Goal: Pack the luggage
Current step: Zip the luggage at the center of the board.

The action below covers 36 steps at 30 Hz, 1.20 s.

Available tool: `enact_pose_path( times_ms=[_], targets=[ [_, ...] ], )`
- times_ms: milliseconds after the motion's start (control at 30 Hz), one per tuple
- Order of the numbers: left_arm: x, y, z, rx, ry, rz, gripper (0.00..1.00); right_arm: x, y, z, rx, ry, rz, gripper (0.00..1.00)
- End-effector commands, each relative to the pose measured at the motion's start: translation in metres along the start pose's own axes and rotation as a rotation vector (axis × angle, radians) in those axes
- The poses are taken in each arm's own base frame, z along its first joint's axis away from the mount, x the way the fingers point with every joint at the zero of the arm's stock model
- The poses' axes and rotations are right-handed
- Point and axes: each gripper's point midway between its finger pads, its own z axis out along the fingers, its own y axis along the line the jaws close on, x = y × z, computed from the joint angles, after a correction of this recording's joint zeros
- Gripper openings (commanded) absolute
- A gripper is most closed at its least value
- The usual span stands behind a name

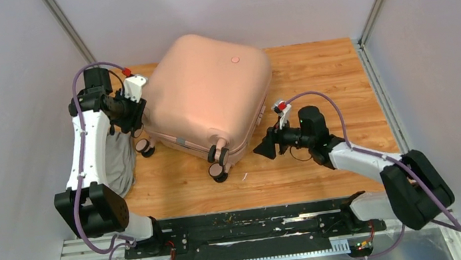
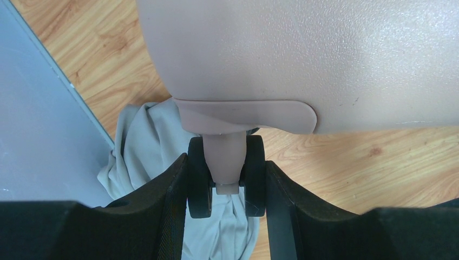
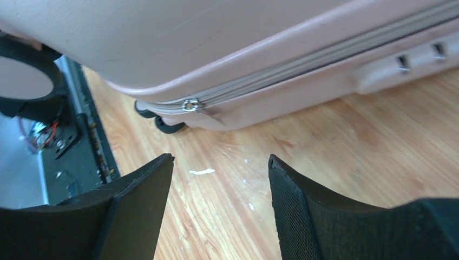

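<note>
While the left jaws are clamped on a wheel (image 2: 226,179) of the suitcase (image 1: 210,96) and the right jaws stand apart, empty, near its zip (image 3: 189,105), that closed shell, flat on the table (image 1: 315,78) toward the far middle, looks stiff, slick and bulky, best held by small protruding parts.

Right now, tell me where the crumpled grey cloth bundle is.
Top view: the grey cloth bundle lies at the table's left edge, beside the pale pink hard-shell suitcase.

luggage (image 1: 208,86): matt plastic shell (finely pebbled) | table (image 1: 314,72): varnished wood
</note>
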Motion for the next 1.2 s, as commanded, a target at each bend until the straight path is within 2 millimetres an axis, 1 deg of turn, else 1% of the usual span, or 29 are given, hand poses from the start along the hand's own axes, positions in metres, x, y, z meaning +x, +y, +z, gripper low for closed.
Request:
enact_pose_path(
  times_ms=[0, 133, 333, 500, 667, 767, 867, 933, 1000, 1100, 1133, 1167],
  targets=[
    [-0.035, -0.001, -0.020, -0.014, -0.140, 0.062, 0.00, -0.007, 0.033, 0.011, -0.240, -0.022, -0.073, 0.68],
    [-0.033, -0.001, -0.020, -0.017, -0.134, 0.061, 0.00, -0.008, 0.034, 0.022, -0.284, -0.012, -0.056, 0.67],
    [-0.036, -0.001, -0.020, -0.012, -0.140, 0.050, 0.00, -0.008, 0.033, 0.036, -0.278, -0.007, -0.048, 0.63],
    [-0.035, -0.002, -0.019, -0.006, -0.138, 0.044, 0.00, -0.016, 0.027, 0.043, -0.251, -0.025, -0.041, 0.57],
    [-0.033, -0.005, -0.018, 0.000, -0.137, 0.044, 0.00, -0.018, 0.025, 0.046, -0.237, -0.029, -0.031, 0.51],
    [-0.033, -0.005, -0.018, 0.001, -0.138, 0.043, 0.00, -0.019, 0.024, 0.046, -0.228, -0.033, -0.028, 0.43],
    [-0.032, -0.006, -0.018, 0.005, -0.139, 0.040, 0.00, -0.021, 0.025, 0.045, -0.226, -0.048, -0.027, 0.32],
    [-0.031, -0.006, -0.018, 0.005, -0.136, 0.038, 0.00, -0.024, 0.026, 0.044, -0.227, -0.058, -0.026, 0.27],
    [-0.031, -0.006, -0.018, 0.002, -0.134, 0.034, 0.00, -0.027, 0.028, 0.042, -0.229, -0.070, -0.030, 0.20],
    [-0.031, -0.006, -0.019, -0.002, -0.136, 0.031, 0.00, -0.027, 0.029, 0.039, -0.225, -0.070, -0.029, 0.05],
    [-0.031, -0.007, -0.019, -0.001, -0.137, 0.030, 0.00, -0.027, 0.029, 0.039, -0.221, -0.068, -0.028, 0.02],
    [-0.031, -0.006, -0.020, -0.003, -0.138, 0.029, 0.00, -0.027, 0.029, 0.039, -0.219, -0.066, -0.026, 0.00]
  ],
)
